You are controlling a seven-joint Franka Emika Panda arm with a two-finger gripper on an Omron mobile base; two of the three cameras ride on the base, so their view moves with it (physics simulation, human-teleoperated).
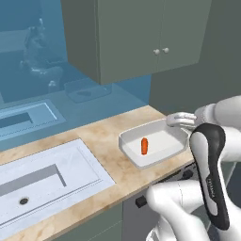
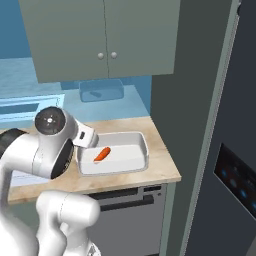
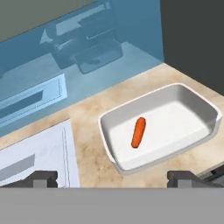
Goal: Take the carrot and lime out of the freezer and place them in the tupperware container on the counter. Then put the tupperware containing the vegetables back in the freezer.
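One vegetable in, one to go

One carrot (image 3: 138, 132) lies flat in the left part of the tupperware container (image 3: 199, 103), which sits on the table (image 3: 87, 144) near the freezer side, handy for carrying back. It is stubby, orange-red, tapered. My end effector (image 3: 113, 177) hangs over the tray's near rim, fingers spread wide, holding nothing; I judge the lime comes next.

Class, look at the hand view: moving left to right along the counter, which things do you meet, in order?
White inset sink → bare strip of beige marbled counter → shallow white tupperware container, with the small orange carrot lying inside it.
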